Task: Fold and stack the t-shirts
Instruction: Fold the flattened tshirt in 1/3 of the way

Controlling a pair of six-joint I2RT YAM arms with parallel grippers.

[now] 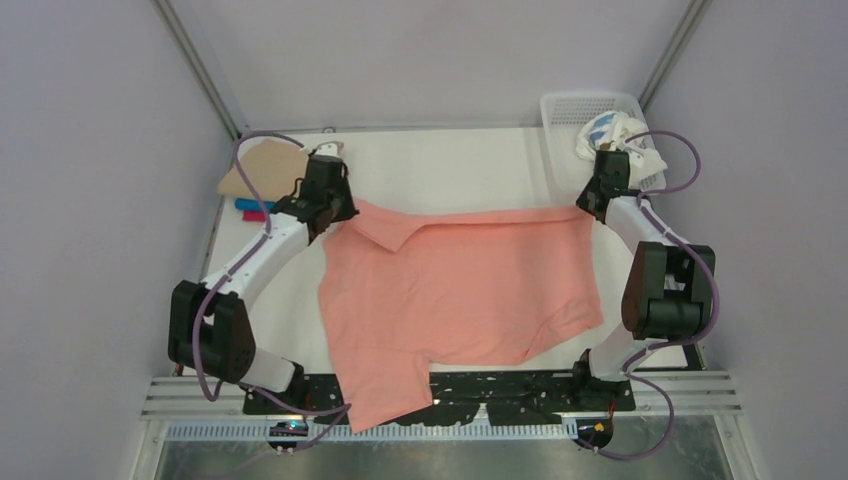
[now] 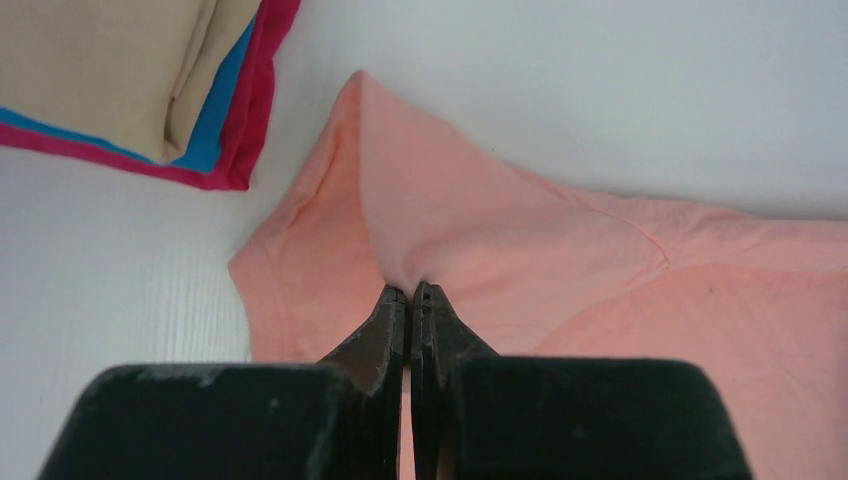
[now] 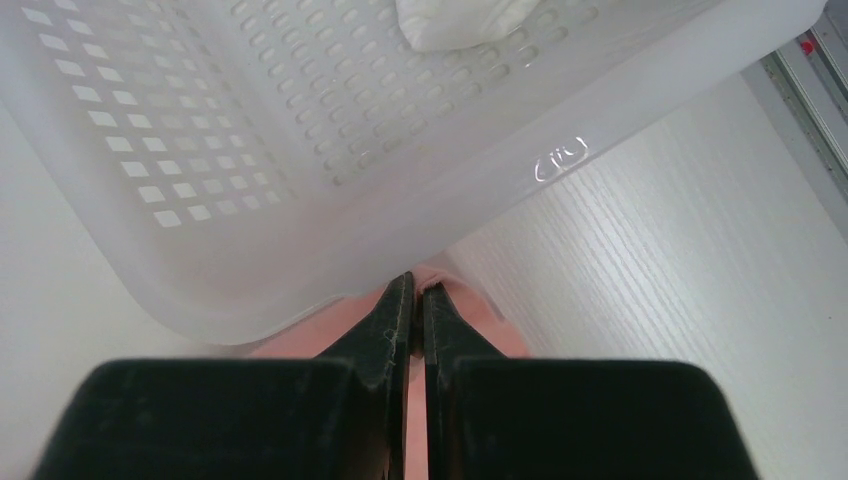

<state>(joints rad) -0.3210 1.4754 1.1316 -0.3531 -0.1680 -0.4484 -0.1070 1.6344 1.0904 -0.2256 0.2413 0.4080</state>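
The salmon-pink t-shirt lies spread across the table, one sleeve hanging over the near edge. My left gripper is shut on the shirt's far left edge, pinching a fold of cloth. My right gripper is shut on the shirt's far right corner, right against the white basket. A folded stack sits at the far left: the tan shirt on top, the blue shirt and the magenta shirt under it.
The white perforated basket stands at the far right corner with white and blue cloth in it. Grey walls enclose the table on three sides. A black base rail runs along the near edge.
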